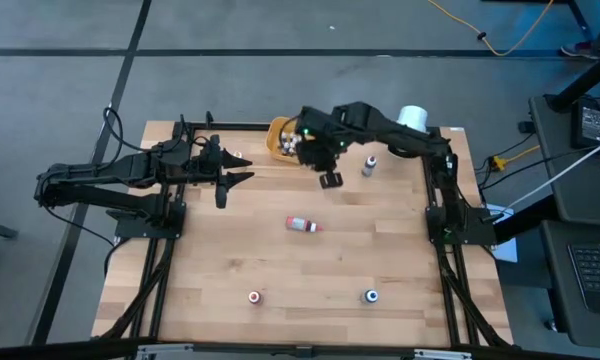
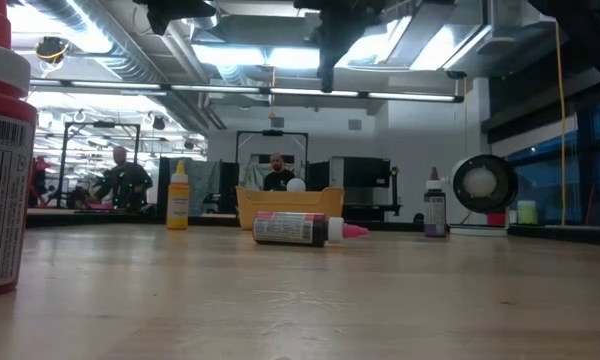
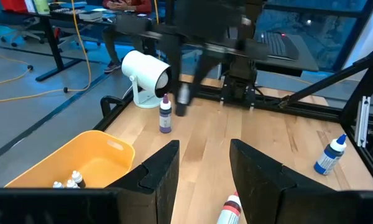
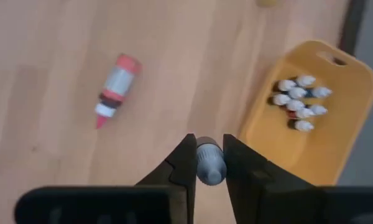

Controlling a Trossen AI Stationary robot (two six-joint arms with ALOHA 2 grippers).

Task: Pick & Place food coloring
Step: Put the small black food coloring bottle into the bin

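So we've got the right gripper [image 4: 209, 163] up over the tabletop [image 1: 280, 270], just beside the orange bowl [image 4: 336, 143], with its fingers pinched on a small grey-topped bottle [image 4: 209, 163]. In the right wrist view we're looking at the bottle end-on, so its long axis runs along the fingers, though we can't tell which end of it faces us. The bowl sits at the far edge and already has a cluster of little bottles [image 4: 300, 104] in it.

Out near the middle of the tabletop there's a red-capped bottle [image 1: 302, 225] lying flat on its side, long axis roughly left to right in the high view, pointed tip toward the right arm's side. A purple-topped bottle [image 1: 369, 166] stands upright near the white cylinder [image 1: 412, 118]. Two more stand upright along the near edge: a red-topped one [image 1: 254, 296] and a blue-topped one [image 1: 371, 295].

The left gripper [image 1: 235, 174] hovers off to the bowl's left, fingers partly apart and empty.
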